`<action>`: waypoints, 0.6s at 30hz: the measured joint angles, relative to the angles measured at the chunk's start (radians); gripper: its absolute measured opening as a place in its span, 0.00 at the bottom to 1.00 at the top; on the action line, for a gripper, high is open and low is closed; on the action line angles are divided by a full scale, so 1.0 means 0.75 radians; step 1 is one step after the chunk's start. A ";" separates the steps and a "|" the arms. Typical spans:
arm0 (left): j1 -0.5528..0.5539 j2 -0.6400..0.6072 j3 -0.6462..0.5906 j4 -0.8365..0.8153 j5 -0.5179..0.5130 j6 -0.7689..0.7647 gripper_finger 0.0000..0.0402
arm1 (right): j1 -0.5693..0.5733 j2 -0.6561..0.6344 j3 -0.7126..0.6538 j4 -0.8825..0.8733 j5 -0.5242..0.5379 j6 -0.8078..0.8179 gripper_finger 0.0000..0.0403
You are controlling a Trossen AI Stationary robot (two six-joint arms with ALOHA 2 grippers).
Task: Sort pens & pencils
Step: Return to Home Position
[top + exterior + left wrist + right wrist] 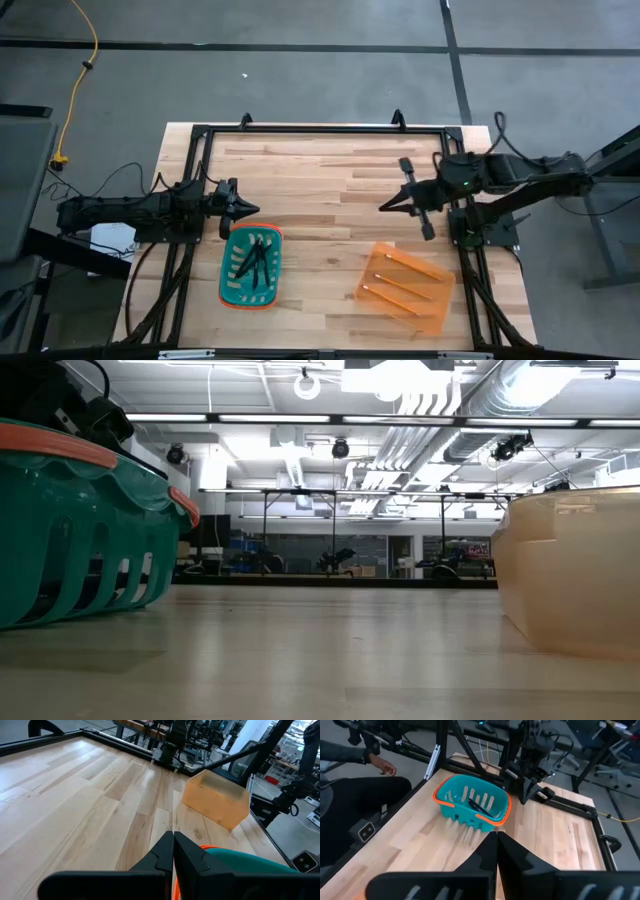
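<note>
The dark pens lie inside a teal basket with an orange rim, also seen in the right wrist view as the pens in the basket. The orange-yellow pencils lie in a translucent orange bin. My left gripper hovers just beyond the basket's far edge, fingers shut and empty. My right gripper hangs over bare table above the bin's far side, shut and empty.
The wooden table has a black frame along its far edge. The basket and bin stand toward the near side, with bare wood between them and across the far half. A person's hand shows beyond the table's near side.
</note>
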 joint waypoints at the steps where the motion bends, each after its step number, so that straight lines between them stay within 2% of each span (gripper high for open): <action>1: 0.000 0.000 -0.001 0.000 0.000 0.000 0.00 | 0.000 -0.020 0.000 -0.009 0.000 0.000 0.00; 8: 0.000 0.000 0.000 0.000 0.000 0.000 0.00 | 0.001 -0.151 -0.040 0.001 0.000 0.049 0.00; 12: 0.000 0.000 0.000 0.000 0.000 0.000 0.00 | 0.000 -0.298 -0.259 0.131 0.016 0.050 0.00; 18: 0.000 0.000 0.000 0.000 0.000 0.000 0.00 | 0.000 -0.605 -0.634 0.312 0.061 0.113 0.00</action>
